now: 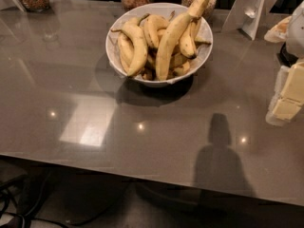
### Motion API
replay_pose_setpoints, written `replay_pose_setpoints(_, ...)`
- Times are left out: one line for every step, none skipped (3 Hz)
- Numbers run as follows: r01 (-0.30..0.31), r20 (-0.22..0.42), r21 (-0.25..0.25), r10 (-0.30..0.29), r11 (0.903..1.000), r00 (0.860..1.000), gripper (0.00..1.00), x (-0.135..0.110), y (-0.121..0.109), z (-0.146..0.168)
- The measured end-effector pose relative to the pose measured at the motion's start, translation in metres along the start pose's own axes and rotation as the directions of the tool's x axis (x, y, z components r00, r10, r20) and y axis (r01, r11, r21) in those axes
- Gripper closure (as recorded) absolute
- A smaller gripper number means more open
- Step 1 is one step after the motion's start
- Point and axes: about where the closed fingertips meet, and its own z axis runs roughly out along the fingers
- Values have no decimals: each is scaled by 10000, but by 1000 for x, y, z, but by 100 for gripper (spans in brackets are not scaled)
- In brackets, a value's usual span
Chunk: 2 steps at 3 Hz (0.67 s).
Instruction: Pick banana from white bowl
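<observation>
Banana [171,37]: longest, near straight. Lies atop heap in white bowl [112,56], tip jutting past rim. Well left of gripper [288,96], farther across table [71,84]. Likely light, firm, smooth-skinned, bruisable. Grasp mid-length, across width. Gripper: open.

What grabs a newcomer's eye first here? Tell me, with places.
A white bowl heaped with bananas stands at the back middle of the grey table; the longest banana lies on top, its tip past the far rim. The pincer hangs at the right edge, apart from the bowl.
</observation>
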Motion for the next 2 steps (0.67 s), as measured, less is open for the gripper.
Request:
replay_pose_setpoints(2, 3, 2, -2, 10000, 10000, 0, 0, 0, 0)
replay_pose_setpoints(372, 504, 294, -387, 9989, 9980, 0, -7, -4, 0)
